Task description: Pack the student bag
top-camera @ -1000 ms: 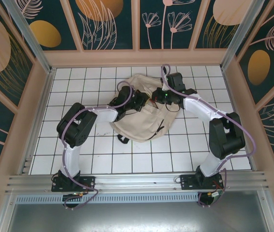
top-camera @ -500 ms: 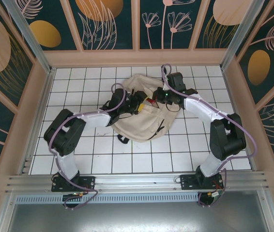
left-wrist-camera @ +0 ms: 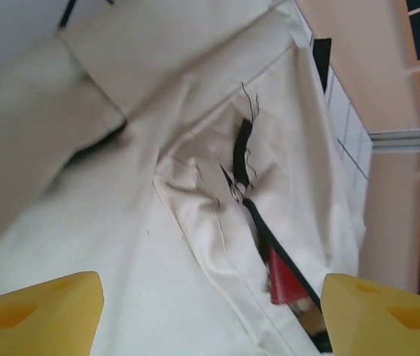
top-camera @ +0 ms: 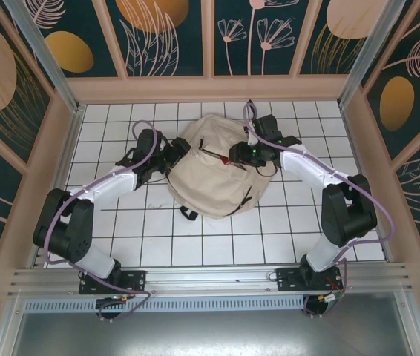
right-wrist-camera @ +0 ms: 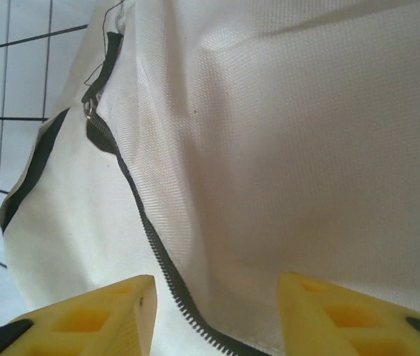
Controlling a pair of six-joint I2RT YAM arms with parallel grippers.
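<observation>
- The left tool (left-wrist-camera: 210,315) is released, its fingers wide apart, beside the bag (top-camera: 210,182) on the worktop (top-camera: 121,222).
- The right tool (right-wrist-camera: 217,319) is released over the bag's zipper (right-wrist-camera: 145,222).
- A red item (left-wrist-camera: 278,276) shows in the opening ahead of the left tool.

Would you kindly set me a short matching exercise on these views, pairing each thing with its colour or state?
Column one:
1 student bag
2 zipper
3 left gripper
4 red item

Column two:
A open, fingers wide apart
B showing in the zip opening
C beige
D black

Pairs: 1-C; 2-D; 3-A; 4-B
</observation>
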